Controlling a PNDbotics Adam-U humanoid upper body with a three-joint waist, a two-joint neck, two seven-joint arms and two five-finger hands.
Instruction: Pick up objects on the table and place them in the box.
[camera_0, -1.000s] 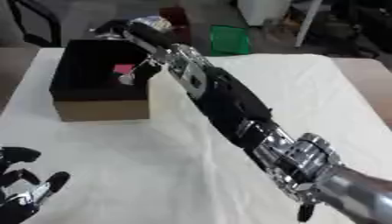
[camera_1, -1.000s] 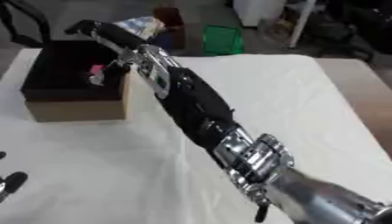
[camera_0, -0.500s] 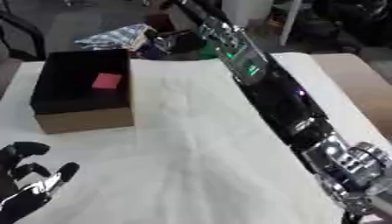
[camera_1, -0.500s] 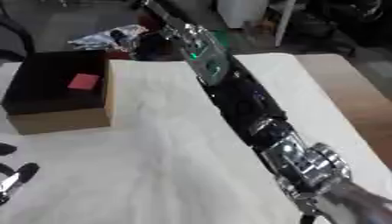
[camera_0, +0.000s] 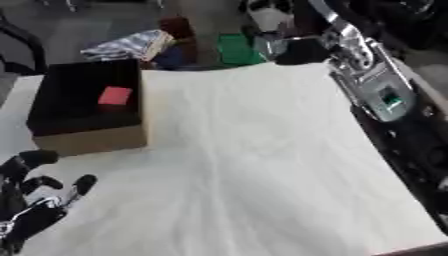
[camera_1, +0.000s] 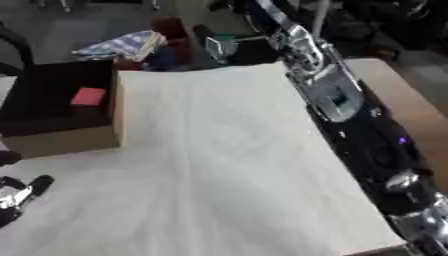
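White cloth covers the table (camera_0: 254, 165); beyond its far edge lie a striped cloth bundle (camera_0: 127, 45) and a green crate (camera_0: 234, 49) on a grey floor. No writing is legible. At the table's left stands the box (camera_0: 87, 107), dark inside, holding a red block (camera_0: 115, 95). Well apart, the left hand (camera_0: 31, 210) hovers open at the lower left corner. The right arm (camera_1: 350, 120) stretches along the right side, its hand raised near the table's far end.
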